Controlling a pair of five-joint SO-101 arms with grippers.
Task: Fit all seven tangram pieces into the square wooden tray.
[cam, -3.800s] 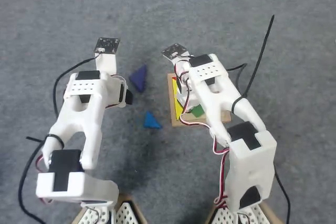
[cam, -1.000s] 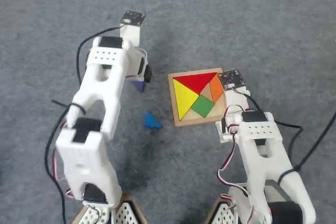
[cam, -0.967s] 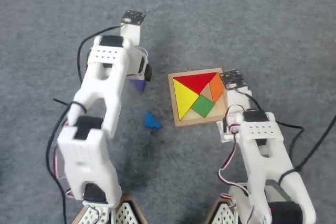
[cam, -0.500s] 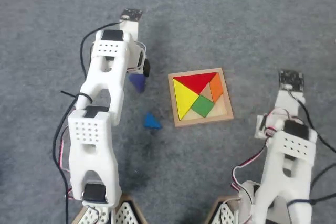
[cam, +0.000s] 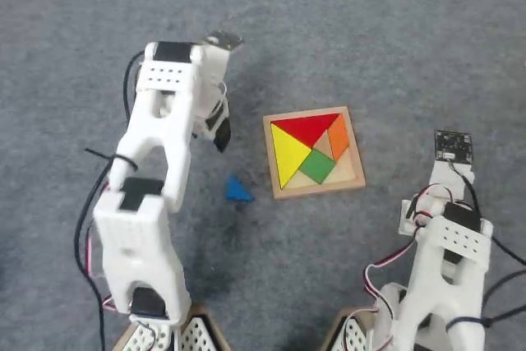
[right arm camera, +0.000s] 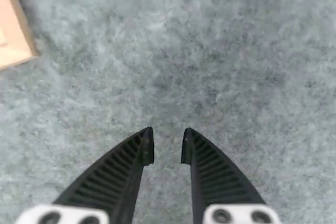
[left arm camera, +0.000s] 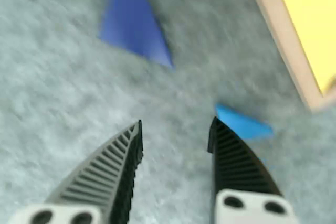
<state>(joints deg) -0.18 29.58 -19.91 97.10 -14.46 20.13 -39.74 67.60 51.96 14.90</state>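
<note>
Worktop: grey, felt-like nap that spreads to every edge; a pale strip of wall runs behind the far edge. The nap probably keeps flat pieces from sliding.

Left arm: stretched from the near-left corner toward the middle, bent down over the loose pieces. Likely set for a pick.

Right arm: folded back by the near-right corner, well apart from the tray. Judged parked so the other arm has room.

Tray: square, wooden, lying about mid-worktop and turned a little off the edges. Seated in it are a red triangle, a yellow triangle, an orange piece and a green square. The part of the tray nearest the right arm looks like bare wood.

Loose pieces: a dark blue triangle, partly under the left arm in the high view, and a small blue triangle, both just left of the tray. Task unfinished.

Left pincer: part open, empty, tips over bare nap between the two blue pieces.

Right pincer: parted by a narrow gap, empty, over bare nap.
</note>
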